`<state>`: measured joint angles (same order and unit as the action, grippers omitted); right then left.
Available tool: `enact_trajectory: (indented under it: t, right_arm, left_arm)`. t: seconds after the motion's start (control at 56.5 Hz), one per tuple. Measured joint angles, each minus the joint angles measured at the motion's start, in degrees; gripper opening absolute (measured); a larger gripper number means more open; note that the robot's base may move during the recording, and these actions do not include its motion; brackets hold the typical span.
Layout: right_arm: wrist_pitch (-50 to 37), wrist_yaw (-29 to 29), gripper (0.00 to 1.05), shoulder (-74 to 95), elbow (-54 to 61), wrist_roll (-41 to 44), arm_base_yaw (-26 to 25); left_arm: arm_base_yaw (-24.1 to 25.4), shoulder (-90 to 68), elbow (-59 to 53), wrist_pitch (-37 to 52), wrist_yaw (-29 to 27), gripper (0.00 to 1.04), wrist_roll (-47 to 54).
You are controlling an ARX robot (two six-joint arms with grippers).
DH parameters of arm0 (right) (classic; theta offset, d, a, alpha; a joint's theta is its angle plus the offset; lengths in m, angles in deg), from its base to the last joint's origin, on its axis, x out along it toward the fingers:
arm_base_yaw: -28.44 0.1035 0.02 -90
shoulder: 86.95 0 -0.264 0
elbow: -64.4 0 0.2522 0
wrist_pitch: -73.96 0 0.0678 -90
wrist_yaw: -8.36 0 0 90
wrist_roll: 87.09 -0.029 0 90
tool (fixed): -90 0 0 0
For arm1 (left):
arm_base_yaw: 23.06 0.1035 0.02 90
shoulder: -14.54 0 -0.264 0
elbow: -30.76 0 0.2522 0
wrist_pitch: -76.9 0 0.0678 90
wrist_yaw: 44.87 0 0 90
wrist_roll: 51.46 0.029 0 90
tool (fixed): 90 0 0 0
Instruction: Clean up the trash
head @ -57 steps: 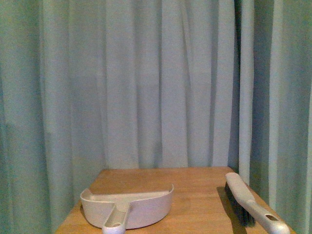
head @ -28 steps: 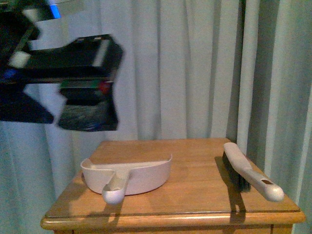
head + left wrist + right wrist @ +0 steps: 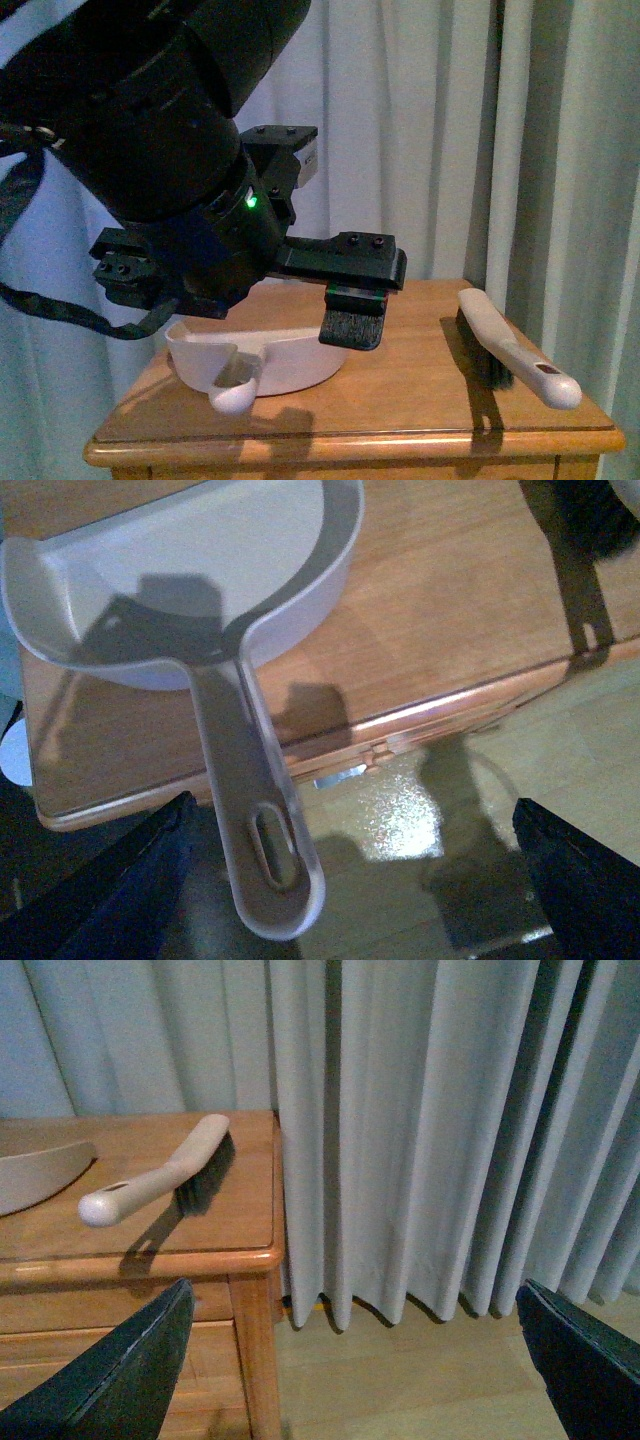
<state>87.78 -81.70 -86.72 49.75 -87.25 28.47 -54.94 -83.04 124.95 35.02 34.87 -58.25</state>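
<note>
No white tissue wad shows in any view; the trash is out of view. My left gripper is open and hangs just above the pale dustpan on the wooden table. In the left wrist view the open gripper looks down on the dustpan's handle at the table's front edge, with the floor below. My right gripper is open and empty, held above tabletop height in front of the table's right side.
A pale hand brush with dark bristles lies near the table's right edge; it also shows in the right wrist view. Grey-green curtains hang close behind and to the right of the table. Drawer fronts sit under the tabletop.
The front view has tilted down over the table. My left arm has swung in from the upper left and now fills the left of the view above the dustpan.
</note>
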Motion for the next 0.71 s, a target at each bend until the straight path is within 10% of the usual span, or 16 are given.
enact_trajectory:
  t: [0.708]
  right_arm:
    - [0.0,0.0,0.97,0.0,0.0,0.0,0.0]
  left_arm:
    - [5.6,-7.5,1.2,2.8,-3.6,0.97,0.0]
